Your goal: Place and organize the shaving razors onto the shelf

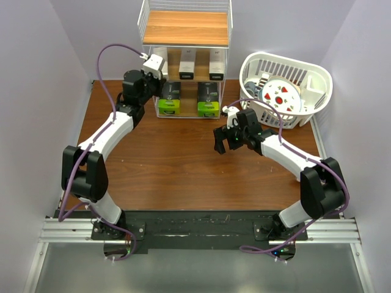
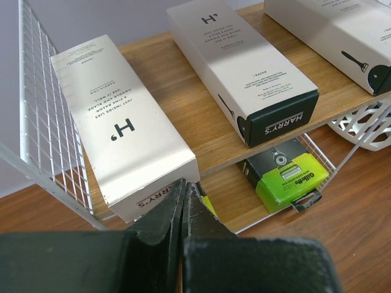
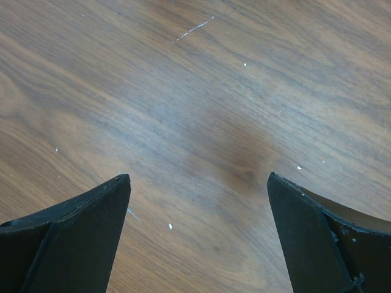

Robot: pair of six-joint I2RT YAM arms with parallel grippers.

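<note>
The shelf point(image 1: 186, 27) stands at the back of the table. Three white razor cartons lie side by side on its middle tier: the left carton point(image 2: 122, 131), the middle carton point(image 2: 244, 67) and the right carton point(image 2: 330, 30). Two black packs with lime-green ends point(image 1: 169, 102) point(image 1: 208, 101) lie on the bottom tier; one green pack point(image 2: 287, 174) shows in the left wrist view. My left gripper point(image 2: 184, 183) is shut with nothing in it, its tips right at the near end of the left carton. My right gripper point(image 3: 198, 177) hangs open over bare table, right of centre point(image 1: 225, 141).
A white slatted basket point(image 1: 321, 82) holding round dishes sits at the back right, beside the shelf. The shelf's white wire side panel point(image 2: 46, 122) runs just left of the left carton. Purple walls close in the table on three sides.
</note>
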